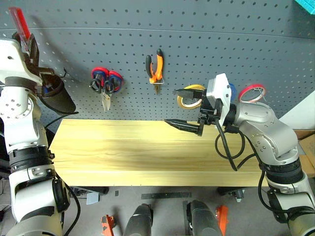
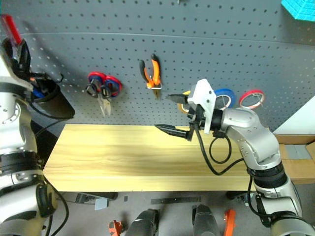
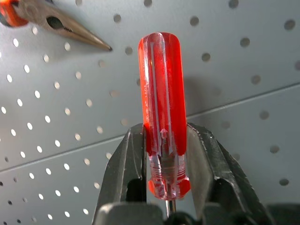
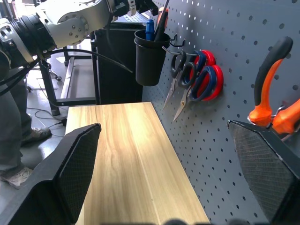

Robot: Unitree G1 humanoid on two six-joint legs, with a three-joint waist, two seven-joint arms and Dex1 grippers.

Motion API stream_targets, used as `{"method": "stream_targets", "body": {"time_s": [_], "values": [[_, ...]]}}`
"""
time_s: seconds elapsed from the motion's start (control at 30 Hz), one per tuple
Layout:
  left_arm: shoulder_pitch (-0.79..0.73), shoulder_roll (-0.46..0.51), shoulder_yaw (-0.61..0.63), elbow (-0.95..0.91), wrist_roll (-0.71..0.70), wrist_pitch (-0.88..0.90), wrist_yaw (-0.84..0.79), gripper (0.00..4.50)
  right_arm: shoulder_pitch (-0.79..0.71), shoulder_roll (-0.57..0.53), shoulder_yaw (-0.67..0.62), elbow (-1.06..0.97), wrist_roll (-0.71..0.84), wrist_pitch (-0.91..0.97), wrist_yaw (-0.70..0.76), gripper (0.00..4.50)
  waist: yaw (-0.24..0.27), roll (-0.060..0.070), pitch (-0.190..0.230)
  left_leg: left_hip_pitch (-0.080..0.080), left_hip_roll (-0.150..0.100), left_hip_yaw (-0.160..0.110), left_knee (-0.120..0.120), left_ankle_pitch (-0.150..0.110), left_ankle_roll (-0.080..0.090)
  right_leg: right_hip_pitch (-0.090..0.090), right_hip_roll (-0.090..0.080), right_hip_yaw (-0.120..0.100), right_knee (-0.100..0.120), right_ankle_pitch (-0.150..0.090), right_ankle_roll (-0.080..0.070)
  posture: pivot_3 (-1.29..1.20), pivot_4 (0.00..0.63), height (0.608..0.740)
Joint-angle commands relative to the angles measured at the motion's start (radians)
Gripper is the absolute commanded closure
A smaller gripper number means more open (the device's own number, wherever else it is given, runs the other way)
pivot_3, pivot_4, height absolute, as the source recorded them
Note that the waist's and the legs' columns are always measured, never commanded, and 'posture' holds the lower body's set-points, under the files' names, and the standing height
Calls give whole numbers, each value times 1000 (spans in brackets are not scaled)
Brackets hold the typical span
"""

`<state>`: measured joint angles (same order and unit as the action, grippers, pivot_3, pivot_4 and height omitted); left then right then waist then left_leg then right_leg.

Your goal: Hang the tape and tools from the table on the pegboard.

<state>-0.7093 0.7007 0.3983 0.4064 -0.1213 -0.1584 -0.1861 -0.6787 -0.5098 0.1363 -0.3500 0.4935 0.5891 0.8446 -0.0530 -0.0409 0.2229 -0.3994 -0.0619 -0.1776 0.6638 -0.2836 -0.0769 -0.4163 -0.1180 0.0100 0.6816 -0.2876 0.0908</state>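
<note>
My left gripper (image 1: pixel 28 46) is raised at the far left in front of the dark grey pegboard (image 1: pixel 206 34), shut on the red-handled screwdriver (image 3: pixel 161 103), whose handle sticks up past the fingers (image 3: pixel 126 159). On the pegboard hang the black-handled scissors (image 1: pixel 96 86), the orange-and-black pliers (image 1: pixel 155 66) and the yellow tape (image 1: pixel 189 97). My right gripper (image 1: pixel 181 108) is open and level over the wooden table (image 1: pixel 123 152), just left of the yellow tape, with nothing between its fingers (image 4: pixel 75 164).
A black cup (image 1: pixel 55 96) holding blue-handled tools hangs on the pegboard just below my left gripper. Red-and-blue scissors (image 1: pixel 110 81) hang beside the black ones. A blue tape roll (image 2: pixel 225 97) and a red tape roll (image 1: pixel 252 92) hang to the right.
</note>
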Motion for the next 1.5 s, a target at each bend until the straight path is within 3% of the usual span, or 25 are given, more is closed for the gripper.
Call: {"method": "stream_targets", "body": {"time_s": [0.03,0.13,0.47,0.6,0.73,0.83,1.07,1.3,1.5], "values": [[40,-23,26,-85,-33,8,16,3651,-7,-9,-27,-24,5,-7,-2,0,-4,0,0,0,0,0,0,0,0,0,0,0,0,0,0,-17,180,740],[95,-59,46,-151,-61,38,33,3651,-13,-8,-26,-22,5,-3,-5,0,-5,0,0,0,0,0,0,0,0,0,0,0,0,0,0,-21,181,740],[167,-100,107,-349,-103,143,134,243,13,-29,-34,-39,11,-1,-3,0,-7,0,0,0,0,0,1,0,0,0,0,1,1,0,0,-21,182,740],[167,-98,104,-489,-128,255,161,243,29,-41,-47,-41,21,0,0,0,-5,0,0,0,0,0,1,0,0,0,0,1,0,0,0,-19,180,740],[231,-74,8,-662,-200,408,34,243,52,-50,-67,-48,31,3,4,0,-4,0,-1,0,0,1,1,0,0,0,0,1,0,0,0,-8,172,740],[301,-74,-59,-784,-321,634,-29,243,66,-52,-72,-59,40,10,3,0,-4,4,-5,0,0,1,1,0,0,1,0,2,0,0,0,-1,165,740],[447,-83,-287,-970,-223,838,-1,243,82,-56,-62,-77,44,20,-8,0,-5,9,-14,2,1,3,1,0,0,1,2,4,1,1,0,-8,152,740],[632,-109,-325,-910,-153,703,-97,243,206,-75,-67,-79,6,-33,-13,0,6,21,-44,7,0,8,-2,-2,3,8,-1,6,-6,1,1,-31,137,740],[699,-127,-309,-848,-115,595,-154,243,290,-67,-66,-95,-15,-58,-40,0,15,20,-45,14,3,9,-1,-2,5,11,2,7,0,2,1,-36,129,740]]}}
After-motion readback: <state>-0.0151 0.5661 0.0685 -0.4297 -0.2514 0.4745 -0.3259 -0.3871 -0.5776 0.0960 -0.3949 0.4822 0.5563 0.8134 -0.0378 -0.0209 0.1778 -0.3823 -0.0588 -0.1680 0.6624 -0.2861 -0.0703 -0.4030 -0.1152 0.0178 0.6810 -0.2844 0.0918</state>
